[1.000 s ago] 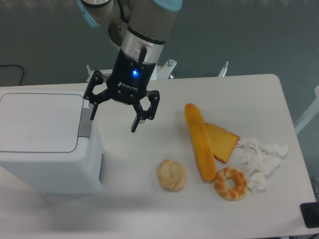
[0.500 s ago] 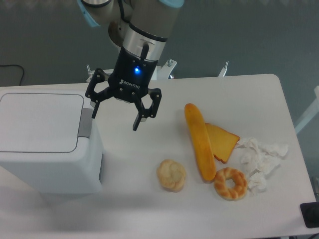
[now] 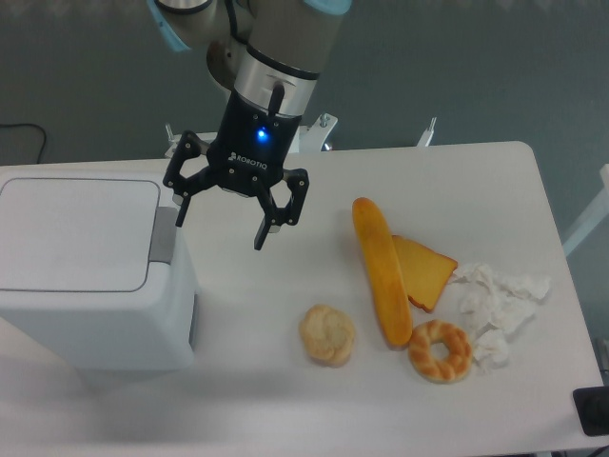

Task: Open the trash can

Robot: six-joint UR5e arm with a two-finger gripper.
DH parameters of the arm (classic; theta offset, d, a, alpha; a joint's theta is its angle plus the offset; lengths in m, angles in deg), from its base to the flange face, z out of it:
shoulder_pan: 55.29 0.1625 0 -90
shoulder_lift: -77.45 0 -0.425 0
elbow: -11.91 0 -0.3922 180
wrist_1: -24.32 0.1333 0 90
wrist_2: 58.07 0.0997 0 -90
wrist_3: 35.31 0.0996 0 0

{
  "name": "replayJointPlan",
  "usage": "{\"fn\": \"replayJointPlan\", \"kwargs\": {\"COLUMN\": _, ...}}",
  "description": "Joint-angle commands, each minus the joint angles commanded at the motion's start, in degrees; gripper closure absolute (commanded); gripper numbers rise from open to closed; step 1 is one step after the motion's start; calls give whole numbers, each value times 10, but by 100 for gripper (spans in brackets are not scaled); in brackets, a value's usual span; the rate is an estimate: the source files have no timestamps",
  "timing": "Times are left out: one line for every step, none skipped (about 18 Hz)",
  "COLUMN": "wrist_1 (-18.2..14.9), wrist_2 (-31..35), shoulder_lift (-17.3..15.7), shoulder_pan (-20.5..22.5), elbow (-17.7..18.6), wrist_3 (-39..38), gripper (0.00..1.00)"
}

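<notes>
White trash can (image 3: 86, 276), grey tab; black gripper (image 3: 220, 225), blue light; golden-orange baguette (image 3: 382, 272); white crumpled tissue (image 3: 497, 305).

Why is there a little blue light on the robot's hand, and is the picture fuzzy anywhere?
Camera view: the blue dot is a small lamp glowing on the gripper body. The light is soft and even, with only a faint shadow beside the trash can. The bread loaf and the table look sharp, with no glare.

On the bench (image 3: 495, 181) lie a baguette (image 3: 382, 271), a toast slice (image 3: 425, 269) touching it, a bun (image 3: 327, 334), a bagel (image 3: 440, 350) — and crumpled tissue (image 3: 498, 307).
</notes>
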Motion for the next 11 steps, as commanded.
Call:
{"fn": "replayJointPlan", "kwargs": {"wrist_1": 0, "wrist_2": -1, "shoulder_lift": 1, "shoulder_pan": 1, "elbow": -2, "wrist_3": 0, "gripper": 0}}
{"fn": "replayJointPlan", "kwargs": {"wrist_1": 0, "wrist_2": -1, "shoulder_lift": 2, "shoulder_pan": 1, "elbow": 1, "wrist_3": 0, "gripper": 0}}
{"fn": "replayJointPlan", "kwargs": {"wrist_1": 0, "wrist_2": 0, "shoulder_lift": 3, "shoulder_pan": 1, "elbow": 3, "wrist_3": 1, "gripper": 0}}
{"fn": "replayJointPlan", "kwargs": {"wrist_1": 0, "wrist_2": -1, "shoulder_lift": 4, "shoulder_pan": 1, "elbow": 3, "wrist_3": 0, "gripper": 0}}
{"fn": "replayJointPlan", "kwargs": {"wrist_1": -1, "wrist_2": 1, "shoulder_lift": 4, "shoulder_pan": 0, "elbow": 4, "wrist_3": -1, "gripper": 0}}
{"fn": "replayJointPlan", "kwargs": {"wrist_1": -1, "wrist_2": 1, "shoulder_lift": 4, "shoulder_pan": -1, "elbow": 6, "wrist_3": -2, "gripper": 0}}
{"fn": "replayJointPlan", "kwargs": {"wrist_1": -1, "wrist_2": 1, "shoulder_lift": 4, "shoulder_pan": -1, "elbow": 8, "wrist_3": -2, "gripper": 0}}
{"fn": "replayJointPlan", "kwargs": {"wrist_1": -1, "wrist_2": 1, "shoulder_lift": 4, "shoulder_pan": -1, "elbow": 8, "wrist_3": -1, "gripper": 0}}
{"fn": "replayJointPlan", "kwargs": {"wrist_1": -1, "wrist_2": 1, "shoulder_lift": 4, "shoulder_pan": -1, "elbow": 8, "wrist_3": -2, "gripper": 0}}
{"fn": "replayJointPlan", "kwargs": {"wrist_1": -2, "wrist_2": 2, "shoulder_lift": 4, "shoulder_pan": -2, "elbow": 9, "wrist_3": -1, "gripper": 0}}
{"fn": "replayJointPlan", "kwargs": {"wrist_1": -2, "wrist_2": 3, "shoulder_lift": 4, "shoulder_pan": -2, "elbow": 11, "wrist_3": -1, "gripper": 0}}
